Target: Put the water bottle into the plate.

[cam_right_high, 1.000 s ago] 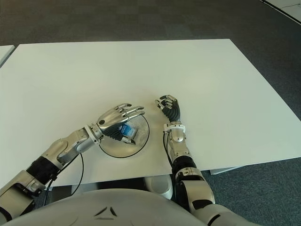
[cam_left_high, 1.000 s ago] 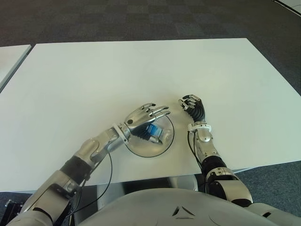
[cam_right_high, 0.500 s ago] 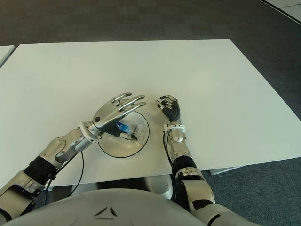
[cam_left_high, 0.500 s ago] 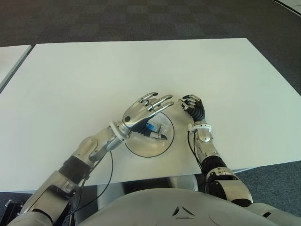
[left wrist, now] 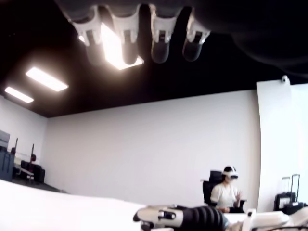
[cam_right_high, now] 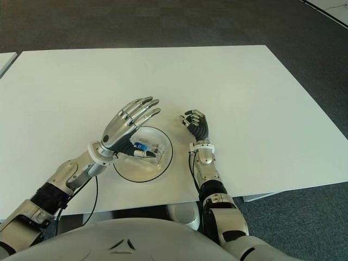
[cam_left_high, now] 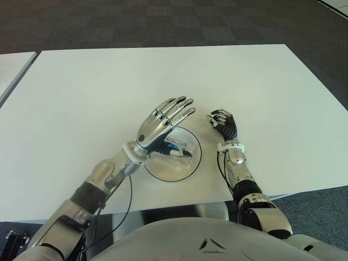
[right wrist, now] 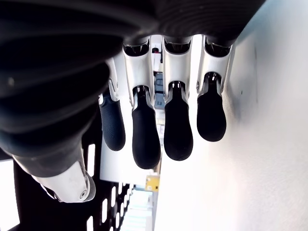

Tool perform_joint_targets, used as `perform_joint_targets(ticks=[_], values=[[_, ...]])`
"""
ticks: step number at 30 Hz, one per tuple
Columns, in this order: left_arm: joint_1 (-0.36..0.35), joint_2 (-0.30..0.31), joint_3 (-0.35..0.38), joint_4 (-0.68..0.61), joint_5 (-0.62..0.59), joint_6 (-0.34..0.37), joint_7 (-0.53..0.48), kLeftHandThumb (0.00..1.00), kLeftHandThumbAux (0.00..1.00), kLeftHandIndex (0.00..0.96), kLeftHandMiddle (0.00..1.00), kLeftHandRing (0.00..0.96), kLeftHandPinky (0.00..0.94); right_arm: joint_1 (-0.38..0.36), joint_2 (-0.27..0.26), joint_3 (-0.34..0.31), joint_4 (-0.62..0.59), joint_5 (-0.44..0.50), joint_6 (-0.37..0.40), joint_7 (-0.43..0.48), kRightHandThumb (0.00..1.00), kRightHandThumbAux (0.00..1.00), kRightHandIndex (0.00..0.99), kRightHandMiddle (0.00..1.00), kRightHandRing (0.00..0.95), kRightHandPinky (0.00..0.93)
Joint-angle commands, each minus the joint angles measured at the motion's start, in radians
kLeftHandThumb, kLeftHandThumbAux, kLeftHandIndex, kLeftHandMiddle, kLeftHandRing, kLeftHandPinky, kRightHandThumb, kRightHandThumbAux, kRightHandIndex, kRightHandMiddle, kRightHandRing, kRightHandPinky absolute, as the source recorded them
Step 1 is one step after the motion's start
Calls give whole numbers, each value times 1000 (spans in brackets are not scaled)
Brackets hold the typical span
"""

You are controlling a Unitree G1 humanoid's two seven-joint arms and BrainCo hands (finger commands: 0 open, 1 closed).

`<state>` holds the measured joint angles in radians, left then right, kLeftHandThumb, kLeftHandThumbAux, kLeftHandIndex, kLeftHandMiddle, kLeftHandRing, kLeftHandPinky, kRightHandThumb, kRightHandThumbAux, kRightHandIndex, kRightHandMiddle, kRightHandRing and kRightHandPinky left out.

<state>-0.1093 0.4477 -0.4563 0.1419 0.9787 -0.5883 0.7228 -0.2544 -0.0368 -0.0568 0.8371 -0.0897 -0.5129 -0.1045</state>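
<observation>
Left hand hangs over the plate, fingers spread flat and holding nothing. Under its palm the water bottle lies on its side inside the plate, so the placing looks done; only pulling the hand clear seems left. Its long axis runs across, cap end apparently toward the right hand, which shows curled and empty on the bench beyond the plate.

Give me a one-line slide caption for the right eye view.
Left hand open above the water bottle lying in the plate; right hand idle beside it.
</observation>
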Motion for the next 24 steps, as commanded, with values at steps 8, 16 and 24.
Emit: perform_joint_targets(ticks=[8, 16, 24], values=[[10, -81, 35, 140, -310, -279, -24, 161, 160, 0, 0, 0, 0, 76, 16, -7, 77, 21, 88, 10, 708, 725, 435, 663, 655, 650], [40, -198, 105, 188, -469, -289, -63, 122, 224, 0, 0, 0, 0, 78, 15, -4, 76, 16, 90, 11, 708, 724, 436, 663, 653, 650], [215, -203, 142, 18, -896, -287, -280, 138, 263, 0, 0, 0, 0, 80, 12, 4, 71, 7, 90, 14, 708, 725, 435, 664, 658, 660]])
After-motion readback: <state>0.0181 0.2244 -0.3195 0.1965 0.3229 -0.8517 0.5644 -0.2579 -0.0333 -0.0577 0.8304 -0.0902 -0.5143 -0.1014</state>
